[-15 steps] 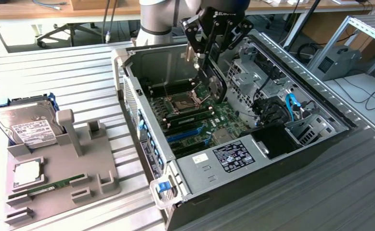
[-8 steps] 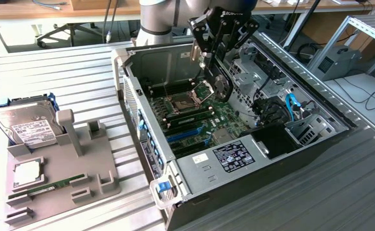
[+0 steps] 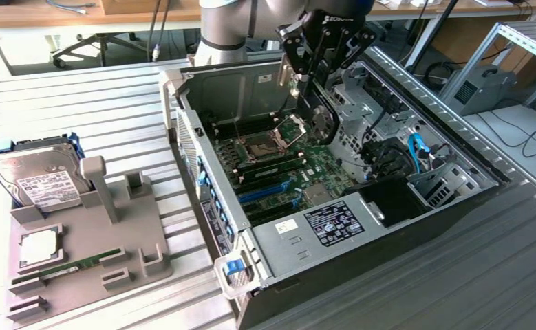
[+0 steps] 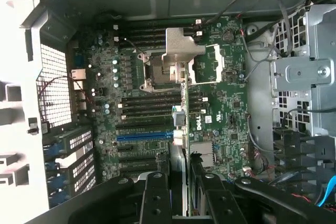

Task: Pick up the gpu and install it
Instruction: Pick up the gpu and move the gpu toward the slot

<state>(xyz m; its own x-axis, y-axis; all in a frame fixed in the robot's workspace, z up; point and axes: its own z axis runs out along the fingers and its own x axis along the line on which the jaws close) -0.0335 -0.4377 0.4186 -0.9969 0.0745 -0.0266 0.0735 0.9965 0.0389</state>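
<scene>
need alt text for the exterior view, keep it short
A robot arm's pincer holds the gpu upright over the motherboard inside an open computer case. At the exterior view's left, a grey holder carries a hard drive and a green memory stick.

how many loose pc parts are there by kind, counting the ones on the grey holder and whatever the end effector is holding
hard drive: 1
silver square chip: 1
green memory stick: 1
gpu: 1
total: 4
</scene>
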